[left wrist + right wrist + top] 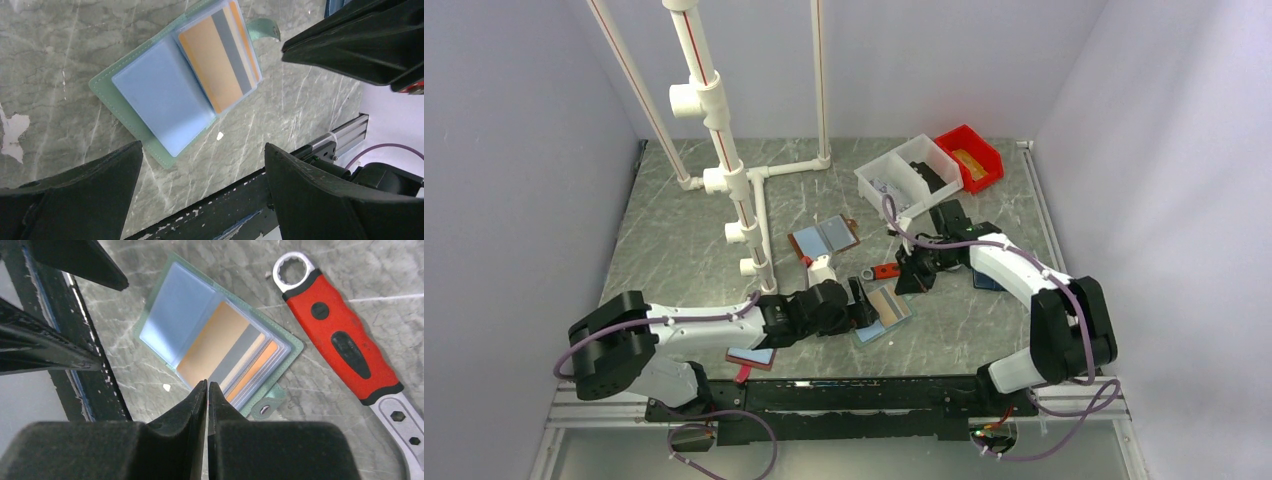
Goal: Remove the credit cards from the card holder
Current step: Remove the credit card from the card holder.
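Now, left claw (202, 150) apart and right claw (207, 385) together, both above the open card holder (155, 95).

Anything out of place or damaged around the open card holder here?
The card holder looks undamaged. A red-handled wrench lies right beside it, unrelated to the cards, and a small white fleck sits on the table near its edge.
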`<state>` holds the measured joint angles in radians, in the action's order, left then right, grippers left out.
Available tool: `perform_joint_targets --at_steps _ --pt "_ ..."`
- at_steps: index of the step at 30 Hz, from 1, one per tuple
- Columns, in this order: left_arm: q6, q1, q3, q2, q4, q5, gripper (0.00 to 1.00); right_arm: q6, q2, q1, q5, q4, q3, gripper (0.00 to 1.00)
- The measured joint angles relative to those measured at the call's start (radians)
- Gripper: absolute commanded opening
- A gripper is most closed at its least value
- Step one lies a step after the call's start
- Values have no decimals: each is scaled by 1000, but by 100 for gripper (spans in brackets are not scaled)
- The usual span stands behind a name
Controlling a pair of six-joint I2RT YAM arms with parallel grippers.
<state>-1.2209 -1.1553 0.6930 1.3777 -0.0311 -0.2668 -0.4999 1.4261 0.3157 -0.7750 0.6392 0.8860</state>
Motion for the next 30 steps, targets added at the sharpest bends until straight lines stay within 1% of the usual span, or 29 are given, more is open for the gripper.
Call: perform_joint_targets --at_steps 9,18,19,21,22,23,30 --pt "-34 0 14 35 -5 -29 96 14 64 52 122 -12 0 5" --pt "-49 0 50 68 -16 -46 96 29 110 70 200 -21 0 4" --pt "-48 0 54 73 -18 -46 94 29 113 71 203 -21 0 4" --pt "-48 0 59 81 -19 -46 83 32 119 74 213 -21 0 4" --pt "-46 0 60 84 -18 -46 79 33 124 74 218 -21 0 4" --pt "-47 0 60 87 -16 -46 77 33 127 75 220 -21 0 4" --pt "-37 0 60 119 14 -47 77 38 142 83 225 -21 2 4"
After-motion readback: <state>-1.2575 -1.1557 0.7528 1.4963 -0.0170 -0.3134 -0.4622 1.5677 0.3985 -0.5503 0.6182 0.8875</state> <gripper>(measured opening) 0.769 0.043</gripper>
